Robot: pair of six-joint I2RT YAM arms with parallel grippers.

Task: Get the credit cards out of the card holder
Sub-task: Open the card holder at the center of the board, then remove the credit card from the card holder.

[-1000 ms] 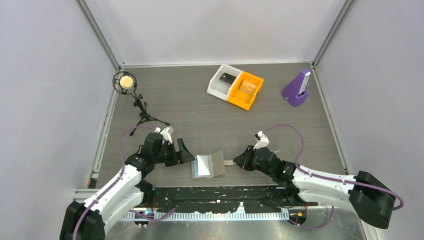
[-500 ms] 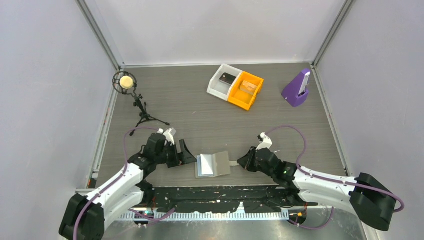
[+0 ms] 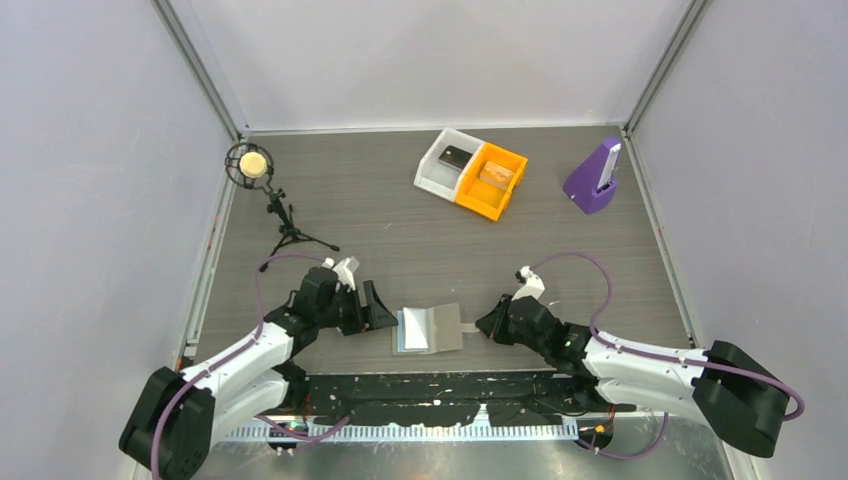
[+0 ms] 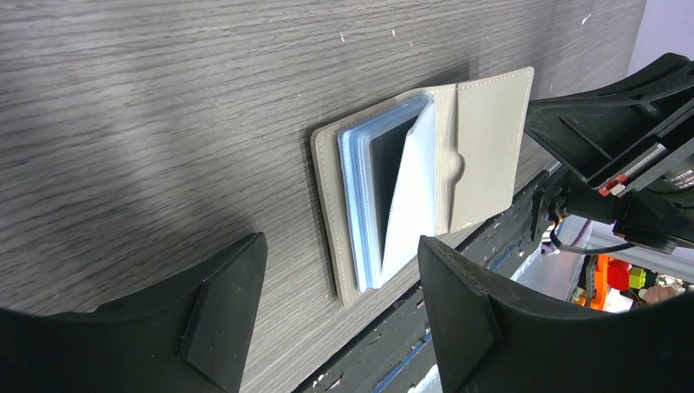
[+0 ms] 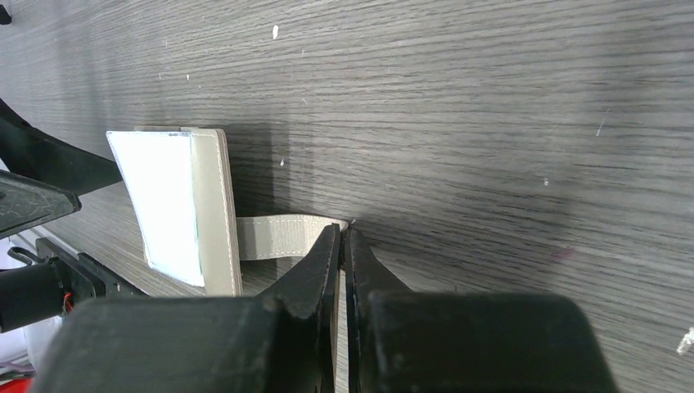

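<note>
Looking between your two grippers, you find the grey-brown bifold card holder (image 3: 432, 329) lying open on the dark wood-grain table (image 3: 400, 220). Its light blue inner sleeves (image 4: 364, 196) face up, and one pale leaf is tilted upward. Your right gripper (image 5: 342, 233) is pinched tight on the holder's narrow grey tab (image 5: 278, 236), which runs straight out from its fingertips. Your left gripper (image 3: 384, 310) is spread wide and grips nothing, with the holder just ahead of its fingers (image 4: 225, 303).

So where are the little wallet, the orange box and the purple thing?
card holder (image 3: 446, 327), top view, on its grey open flap.
orange bin (image 3: 477, 210), top view, on its near wall.
purple stand (image 3: 588, 195), top view, on its base.
</note>
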